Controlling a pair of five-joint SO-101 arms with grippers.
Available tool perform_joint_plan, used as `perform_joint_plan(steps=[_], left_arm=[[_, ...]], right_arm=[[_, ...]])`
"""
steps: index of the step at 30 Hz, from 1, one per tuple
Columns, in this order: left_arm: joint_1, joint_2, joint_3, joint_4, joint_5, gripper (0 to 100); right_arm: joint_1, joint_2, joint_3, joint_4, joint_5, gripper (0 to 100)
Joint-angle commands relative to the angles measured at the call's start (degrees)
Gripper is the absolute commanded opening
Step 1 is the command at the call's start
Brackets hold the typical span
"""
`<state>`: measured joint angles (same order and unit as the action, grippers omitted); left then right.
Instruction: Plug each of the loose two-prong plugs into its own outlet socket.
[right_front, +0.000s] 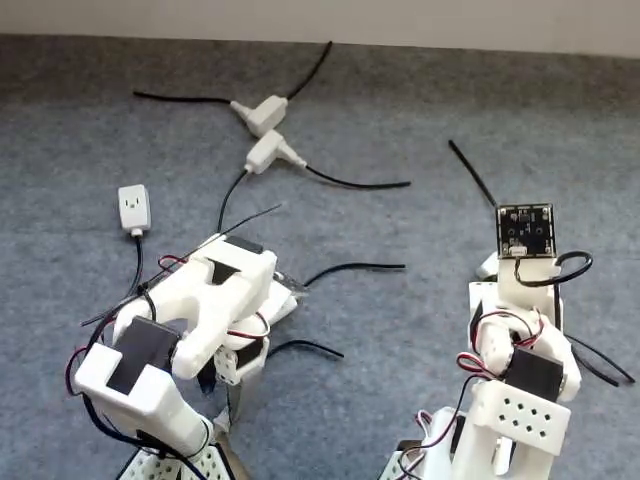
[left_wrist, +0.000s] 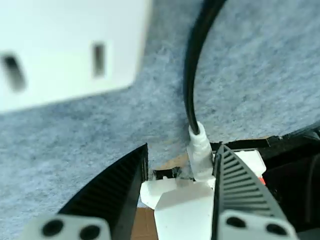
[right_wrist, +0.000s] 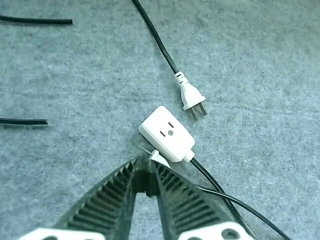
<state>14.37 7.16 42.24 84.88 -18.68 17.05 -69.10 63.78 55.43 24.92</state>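
Note:
My left gripper (left_wrist: 182, 150) is part open around a white two-prong plug (left_wrist: 199, 156), whose black cord (left_wrist: 192, 75) runs away over the carpet. A white outlet socket (left_wrist: 65, 47) with two slots lies just ahead of it. My right gripper (right_wrist: 147, 167) is shut, its tips in the air above another white socket (right_wrist: 166, 133). Just beyond that socket lies a loose white plug (right_wrist: 192, 97) with its prongs pointing toward the socket. In the high view the left arm (right_front: 215, 300) is at the lower left and the right arm (right_front: 520, 350) at the lower right.
A third white socket (right_front: 134, 208) lies at the left with its cord trailing toward the left arm. Two joined plug-and-socket pairs (right_front: 265, 113) (right_front: 268, 152) rest at the back centre. Black cords (right_front: 360, 266) cross the grey carpet.

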Motion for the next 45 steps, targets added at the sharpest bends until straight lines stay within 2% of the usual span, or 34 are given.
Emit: perform_joint_plan(steps=[1, 5, 10, 20, 32, 35, 41, 45], left_arm=[[3.7, 0.3, -1.1, -1.3, 5.5, 19], [8.0, 0.7, -1.1, -3.3, 10.9, 13], [8.1, 0.7, -0.3, -3.5, 11.4, 6], [8.1, 0.1, -3.6, -3.0, 11.4, 5], [8.5, 0.0, -29.5, 14.5, 11.6, 4], [8.6, 0.0, -35.4, 14.4, 12.1, 4], [8.8, 0.1, -50.2, 13.2, 22.2, 4], [11.8, 0.1, -57.8, 11.8, 26.5, 4]], right_arm=[[0.1, -0.7, -0.3, -3.1, 0.2, 0.6], [0.1, -0.7, -0.3, -3.1, 0.2, 0.6], [0.1, -0.7, -0.3, -3.1, 0.2, 0.6], [0.1, -0.7, -0.3, -3.2, 0.2, 0.6], [0.1, -0.7, -0.3, -3.0, 0.2, 0.6], [0.1, -0.7, -0.2, -3.0, 0.2, 0.6], [0.1, -0.7, 0.7, -3.2, 0.1, 0.6], [-2.3, -0.7, 2.9, -3.2, 0.1, 0.6]])
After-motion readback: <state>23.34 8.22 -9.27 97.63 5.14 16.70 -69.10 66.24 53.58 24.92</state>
